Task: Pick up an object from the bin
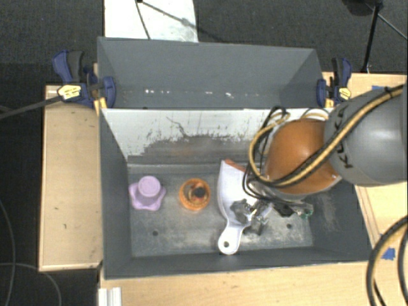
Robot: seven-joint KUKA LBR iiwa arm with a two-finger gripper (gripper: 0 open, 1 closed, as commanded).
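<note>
My gripper [247,214] is low over the bin floor, right of centre, under the arm's orange dome. It sits against the right side of a white plastic scoop [228,190], whose bowl lies towards the back and whose handle, ending in a ring, points to the bin's front. I cannot see whether the scoop is held. An orange round cup-like thing [194,194] with a dark inside lies just left of the scoop. Further left is a lilac flower-shaped piece [148,192].
A small red-orange edge [233,164] peeks out behind the scoop's bowl. The arm and its cables cover the bin's right half. The sloped back wall is scuffed, and bare floor lies along the front left.
</note>
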